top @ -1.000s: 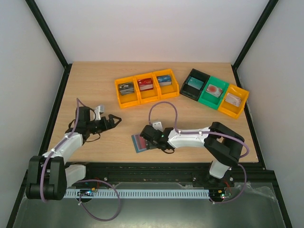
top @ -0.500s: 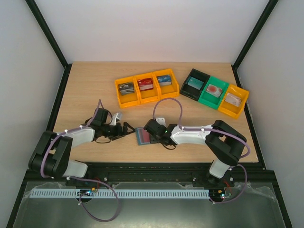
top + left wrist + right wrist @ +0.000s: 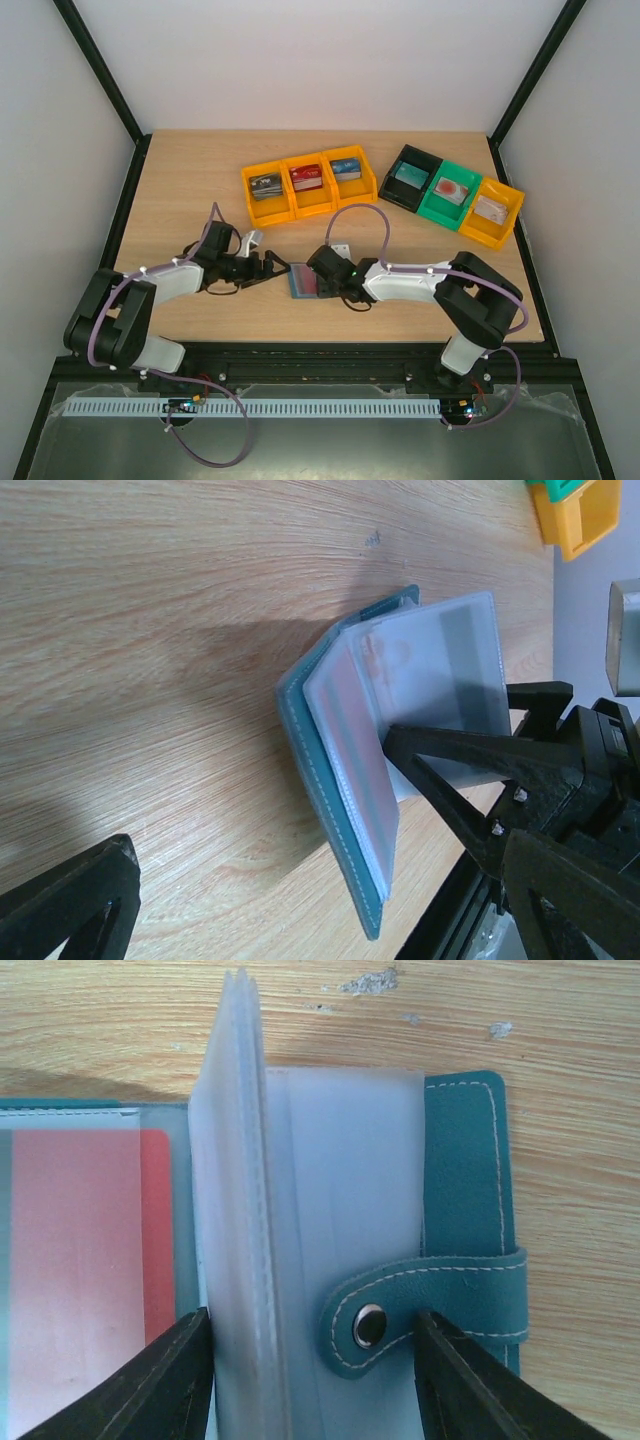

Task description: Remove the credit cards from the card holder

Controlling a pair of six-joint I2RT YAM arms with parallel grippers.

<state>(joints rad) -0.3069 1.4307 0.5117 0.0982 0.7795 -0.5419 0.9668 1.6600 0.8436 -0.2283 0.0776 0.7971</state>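
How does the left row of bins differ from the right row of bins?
The left row is all yellow; the right row is black, green and yellow. In the top view the left row rises slightly toward the right, while the right row slants down toward the right. Both have three bins side by side, each with a card inside.

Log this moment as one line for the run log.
card holder: lying open, red card sleeved | right gripper: straddling clear sleeves, grip unclear | left gripper: open, beside holder
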